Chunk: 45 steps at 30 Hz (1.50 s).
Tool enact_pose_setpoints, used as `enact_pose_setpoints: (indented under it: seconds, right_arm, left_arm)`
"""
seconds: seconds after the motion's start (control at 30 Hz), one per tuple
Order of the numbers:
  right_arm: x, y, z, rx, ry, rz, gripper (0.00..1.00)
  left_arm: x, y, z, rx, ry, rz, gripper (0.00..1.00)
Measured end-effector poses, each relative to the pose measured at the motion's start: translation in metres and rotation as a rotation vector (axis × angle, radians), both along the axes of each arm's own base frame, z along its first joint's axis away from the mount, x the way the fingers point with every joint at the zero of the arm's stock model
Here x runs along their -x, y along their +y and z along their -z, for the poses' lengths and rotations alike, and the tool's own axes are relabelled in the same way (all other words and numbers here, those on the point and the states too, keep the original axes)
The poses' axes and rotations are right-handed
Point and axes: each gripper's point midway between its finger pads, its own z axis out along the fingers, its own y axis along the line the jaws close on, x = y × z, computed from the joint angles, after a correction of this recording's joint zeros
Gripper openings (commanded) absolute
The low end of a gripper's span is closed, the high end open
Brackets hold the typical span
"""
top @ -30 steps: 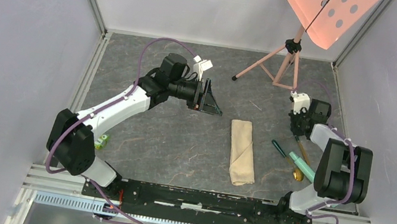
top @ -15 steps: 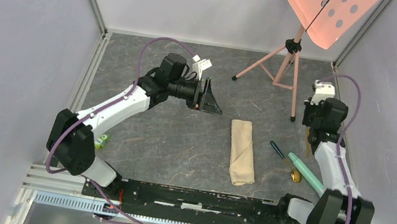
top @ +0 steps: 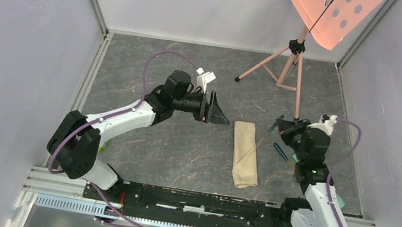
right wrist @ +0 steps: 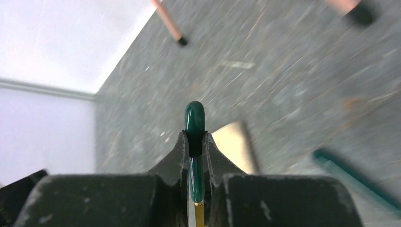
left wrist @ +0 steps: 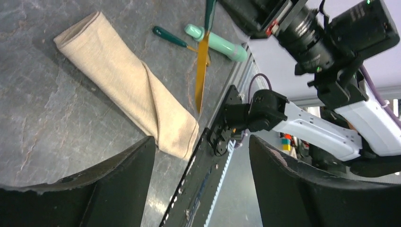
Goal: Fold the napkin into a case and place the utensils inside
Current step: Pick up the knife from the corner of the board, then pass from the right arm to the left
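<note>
Right fingers [right wrist: 176, 158] swung green-handled gold knife [left wrist: 202, 71] toward case [top: 244, 135].

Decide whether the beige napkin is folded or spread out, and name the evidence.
Folded. The napkin lies as a narrow, long strip on the table, and a diagonal overlapping flap crosses its middle.

Case [top: 245, 154]: beige cloth folded to a narrow strip, mid-worktop [top: 181, 147], long axis running far to near. Right gripper [top: 279, 126]: clamped on held utensil [top: 255, 146], which slants over the case. Second utensil [top: 282, 151]: dark green handle, flat just right of the case. Left gripper [top: 220, 113]: raised, left of the case's far end. Pink tripod [top: 291, 64]: toward the far right corner.
</note>
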Motion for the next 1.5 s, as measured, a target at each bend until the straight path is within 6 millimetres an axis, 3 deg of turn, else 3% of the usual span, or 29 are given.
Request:
enact_pose_setpoints:
  seconds: [0.2, 0.4, 0.6, 0.73, 0.97, 1.13, 1.23, 1.3, 1.37, 1.4, 1.43, 1.5]
  right_arm:
    - [0.005, 0.079, 0.009, -0.161, 0.082, -0.122, 0.00]
    - [0.010, 0.117, 0.007, -0.252, 0.103, -0.133, 0.00]
    - [0.008, 0.128, 0.009, -0.308, 0.122, -0.082, 0.00]
    - [0.003, 0.128, -0.001, -0.341, 0.105, -0.052, 0.00]
    - [-0.002, 0.124, -0.008, -0.373, 0.086, -0.007, 0.00]
    - [-0.003, 0.123, -0.010, -0.396, 0.084, 0.008, 0.00]
    - [-0.003, 0.123, -0.010, -0.403, 0.085, 0.011, 0.00]
    - [-0.003, 0.123, -0.011, -0.404, 0.085, 0.010, 0.11]
    - [-0.002, 0.122, -0.011, -0.401, 0.086, 0.010, 0.42]
    - [-0.001, 0.122, -0.010, -0.398, 0.089, 0.010, 0.66]
    - [0.000, 0.121, -0.009, -0.380, 0.089, 0.006, 0.77]
    - [0.001, 0.118, -0.009, -0.305, 0.087, -0.013, 0.83]
  left_arm:
    - [0.020, -0.024, -0.007, 0.022, -0.062, 0.045, 0.73]
    - [0.023, -0.029, 0.006, -0.014, -0.069, 0.049, 0.74]
    - [0.028, -0.034, 0.029, -0.205, -0.161, 0.031, 0.67]
    - [0.034, -0.035, 0.039, -0.326, -0.255, 0.038, 0.64]
    - [0.039, -0.022, 0.056, -0.510, -0.357, 0.040, 0.47]
    - [0.036, -0.013, 0.062, -0.587, -0.393, 0.024, 0.28]
    - [0.035, -0.009, 0.064, -0.607, -0.402, 0.023, 0.03]
    - [0.033, -0.008, 0.064, -0.615, -0.414, 0.022, 0.02]
    - [0.031, -0.006, 0.065, -0.628, -0.432, 0.026, 0.02]
    - [0.031, -0.006, 0.065, -0.630, -0.438, 0.029, 0.02]
    - [0.031, -0.006, 0.065, -0.631, -0.442, 0.032, 0.02]
    - [0.031, -0.006, 0.064, -0.627, -0.443, 0.037, 0.02]
